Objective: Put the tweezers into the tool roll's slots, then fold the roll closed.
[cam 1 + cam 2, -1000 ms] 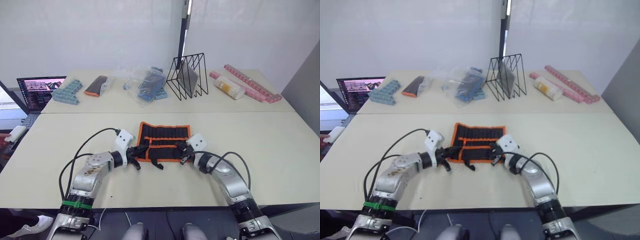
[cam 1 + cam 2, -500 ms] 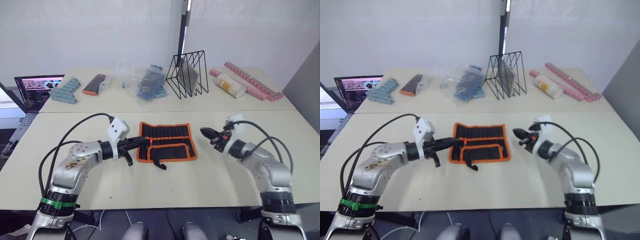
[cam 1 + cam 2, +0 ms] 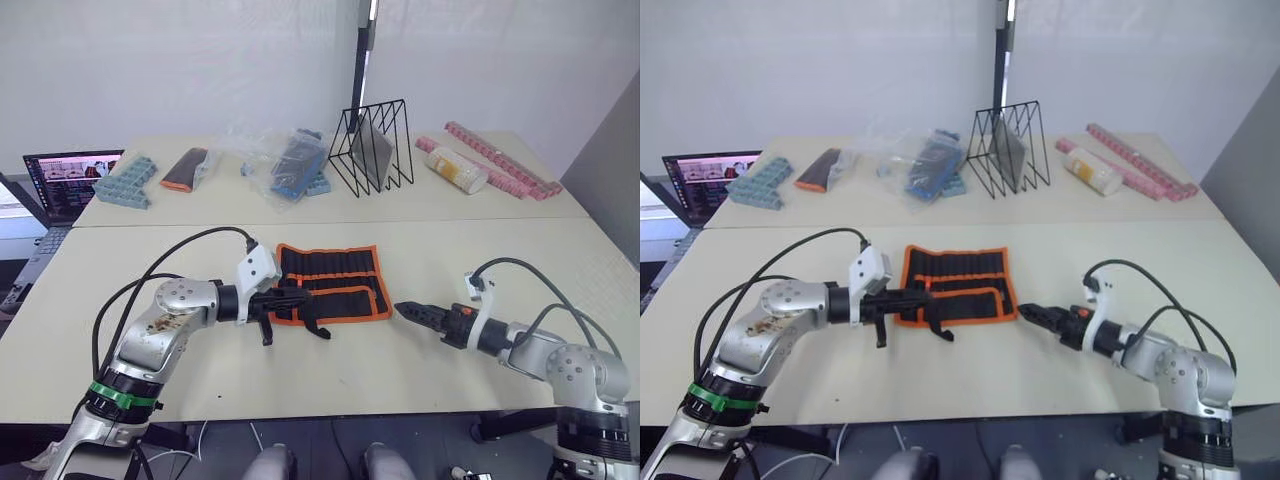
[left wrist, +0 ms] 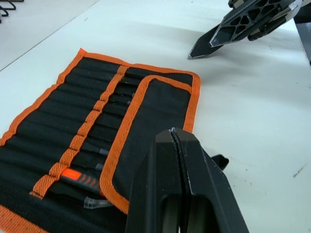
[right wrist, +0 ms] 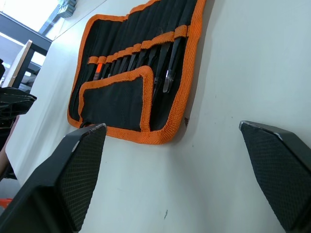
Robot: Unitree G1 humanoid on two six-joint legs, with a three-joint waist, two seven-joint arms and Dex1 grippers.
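Note:
The tool roll lies spread on the near table, black with orange edging, its lower flap folded up over the slots. Slim black tweezers sit tucked under the orange stripe, tips poking out. A black cord trails from the roll's near edge. My left gripper is shut, its fingers hovering over the flap at the roll's left near corner with nothing visible between them. My right gripper stands wide open, low over the table a little to the right of the roll.
On the far table stand a black wire rack, a clear bag of blue parts, teal blocks, a dark pouch with an orange end, a bottle and pink strips. A laptop sits at far left.
My right gripper left the roll's right near corner, swung out to the right and opened wide. The left gripper stayed shut at the roll's left near corner. The camera shifted slightly.

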